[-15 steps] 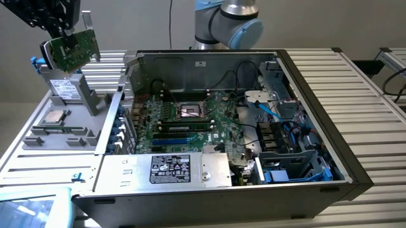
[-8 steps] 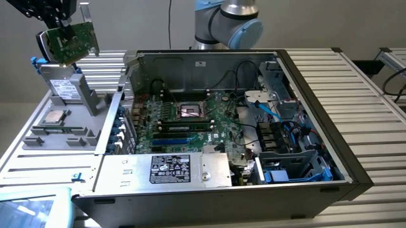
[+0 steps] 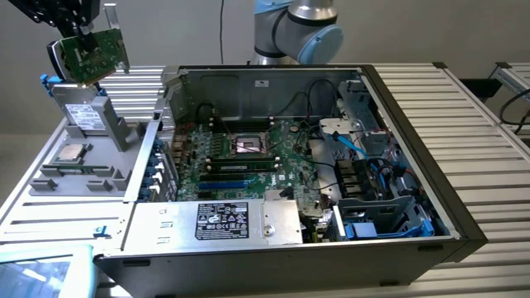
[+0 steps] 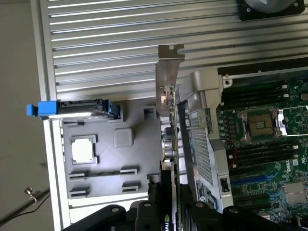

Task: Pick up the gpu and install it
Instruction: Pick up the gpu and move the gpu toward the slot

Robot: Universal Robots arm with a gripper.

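The gpu [image 3: 91, 54] hangs tilted at the upper left of the exterior view, green board facing you, its lower edge close above the upright drive [image 3: 83, 115] on the grey tray [image 3: 49, 183]. The gripper [image 3: 83, 31] has its jaws pinching the card's upper edge. In the wrist view you see the card edge-on, with its silver bracket [image 4: 168, 77] over the ribbed table [image 4: 106, 48]. The open case [image 3: 431, 118] lies toward the exterior view's right, with free air between it and the card.

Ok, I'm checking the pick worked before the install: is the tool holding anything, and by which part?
Yes, the graphics card: the tool clamps its top edge, and the card hangs in the air above the grey tray.
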